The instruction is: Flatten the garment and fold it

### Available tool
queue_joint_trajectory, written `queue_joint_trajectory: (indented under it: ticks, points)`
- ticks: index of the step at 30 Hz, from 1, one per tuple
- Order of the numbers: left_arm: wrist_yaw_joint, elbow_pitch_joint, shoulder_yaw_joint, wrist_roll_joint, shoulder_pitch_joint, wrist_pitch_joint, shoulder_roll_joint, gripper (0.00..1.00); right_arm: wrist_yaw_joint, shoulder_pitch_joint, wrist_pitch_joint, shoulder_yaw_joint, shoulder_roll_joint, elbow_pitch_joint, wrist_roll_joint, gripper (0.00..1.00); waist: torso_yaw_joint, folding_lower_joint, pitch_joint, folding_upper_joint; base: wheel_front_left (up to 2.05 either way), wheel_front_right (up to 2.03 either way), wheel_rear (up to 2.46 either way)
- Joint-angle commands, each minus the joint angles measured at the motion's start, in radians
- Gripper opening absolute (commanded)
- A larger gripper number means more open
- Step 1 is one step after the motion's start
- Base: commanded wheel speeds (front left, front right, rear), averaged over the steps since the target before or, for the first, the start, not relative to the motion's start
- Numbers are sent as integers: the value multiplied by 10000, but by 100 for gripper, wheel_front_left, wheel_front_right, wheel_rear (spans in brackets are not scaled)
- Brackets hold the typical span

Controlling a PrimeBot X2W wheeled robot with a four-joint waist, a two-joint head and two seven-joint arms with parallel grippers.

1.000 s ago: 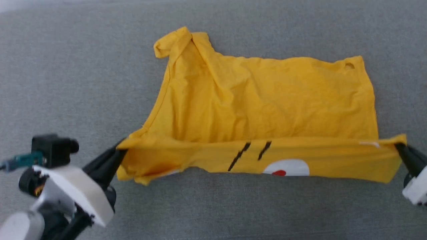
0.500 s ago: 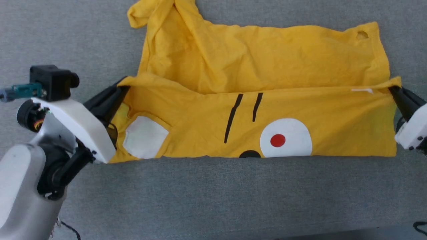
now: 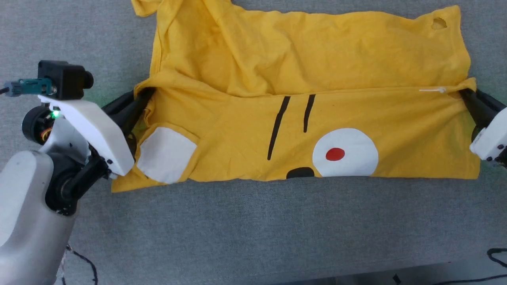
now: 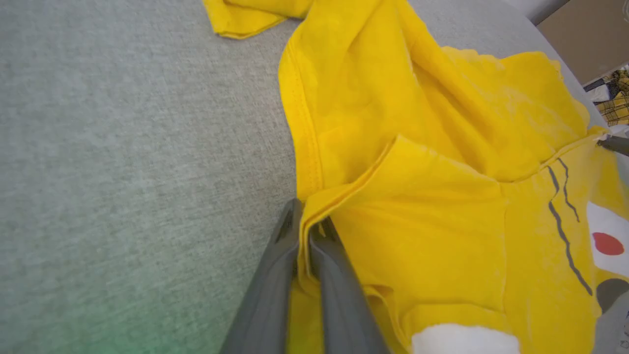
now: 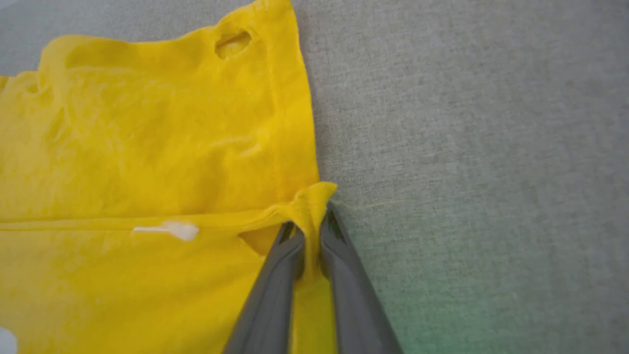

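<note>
- The shirt (image 3: 317,59) lies across the upper middle of the head frame on the grey bench (image 3: 253,229). Its printed near flap is stretched between the two hands.
- The left hand (image 3: 143,95), at mid left, is clamped on a doubled hem. The right hand (image 3: 464,94), at the right edge, pinches only a small peak of cloth.
- Slip risk: the right pinch looks thin. More sideways tension could pull the cloth out, and that side of the flap would drop.
- Skew risk: the flap's lower left corner (image 3: 115,189) hangs lower than its right one. Laid down like this, the fold edge would probably run crooked.
- Trapped creases: the far layer is rumpled, and the sleeve (image 3: 144,6) at the upper left is bunched. Folding over them would likely lock the wrinkles in.
- A small hole (image 3: 437,23) near the upper right could snag a finger if a hand passes there.
- Compared with a second ago, far more of the flap shows. Then there was a narrow strip with the two black stripes (image 3: 293,118) and a sliver of oval. Now the whole white oval with its red dot (image 3: 335,154), a black mark below it and a white patch (image 3: 166,154) are in sight.
- The shirt also sits higher in the frame, so the camera has shifted too. Both hands hold the same corners as before.
</note>
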Motion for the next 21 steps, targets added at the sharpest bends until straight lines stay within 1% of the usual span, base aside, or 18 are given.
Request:
queue_joint_trajectory:
  ticks: [1, 2, 9, 12, 14, 16, 21]
  points:
    - [90, 257, -99, -185, 185, 166, -185, 80, -27, 74, 192, -121, 199, 222, 168, 100, 28, 2, -75, 0, 0, 0, 0]
    - [89, 237, -63, -260, 223, 161, -190, 100, -27, 104, 218, -157, 175, 164, 178, 100, 41, 2, -122, 0, 0, 0, 0]
    - [127, -113, 497, -996, 614, -295, -427, 100, -27, 467, 219, -559, 115, -412, 311, 100, 119, 2, -550, 0, 0, 0, 0]
    - [215, -482, 924, -1088, 908, -922, -494, 100, -27, 739, 123, -782, 168, -908, 367, 100, 158, 2, -795, 0, 0, 0, 0]
    - [275, -785, 1206, -935, 1179, -1535, -511, 100, -27, 953, -207, -955, 244, -1347, 283, 100, 185, 2, -952, 0, 0, 0, 0]
    - [406, -1082, 1535, -661, 1514, -2370, -607, 100, -27, 1219, -719, -1091, 329, -1825, 51, 100, 227, 2, -1091, 0, 0, 0, 0]
    - [756, -1665, 2009, 766, 2617, -4875, -869, 100, -27, 2123, -2322, -1249, 868, -2801, -621, 100, 329, 2, -1405, 0, 0, 0, 0]
